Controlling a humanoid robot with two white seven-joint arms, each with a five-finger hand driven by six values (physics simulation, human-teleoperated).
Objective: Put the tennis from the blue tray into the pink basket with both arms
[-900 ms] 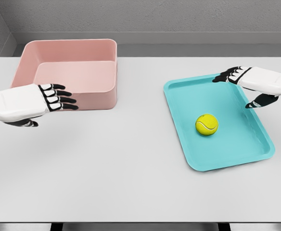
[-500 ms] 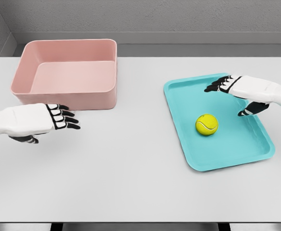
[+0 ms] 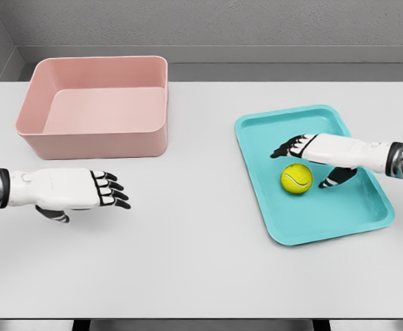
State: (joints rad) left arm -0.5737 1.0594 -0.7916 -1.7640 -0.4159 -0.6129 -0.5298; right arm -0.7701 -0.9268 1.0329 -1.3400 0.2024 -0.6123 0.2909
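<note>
Two robot hands hang over the desk (image 3: 201,262), and neither one holds anything. The right robot hand (image 3: 312,160) reaches in over the tray (image 3: 367,214) with its fingers (image 3: 284,149) spread and stretched forward just behind the ball (image 3: 297,178), while its thumb (image 3: 332,181) points down just right of the ball. Whether any finger touches the ball cannot be told; the hand is plainly not closed around it. The ball, yellow-green with a pale curved seam, lies on the tray floor near the tray's middle. No brand or lettering can be read on it.

The left robot hand (image 3: 84,191) floats well left of the tray, in front of the basket (image 3: 98,138) and apart from it. Its fingers (image 3: 113,193) are loosely extended and fanned toward the tray, relaxed, with the thumb tucked below the palm. It touches nothing that can be seen.

The basket, pink and with nothing in it, stands far to the left of the tray and a little further back on the desk. Neither basket nor tray carries any label or writing.
</note>
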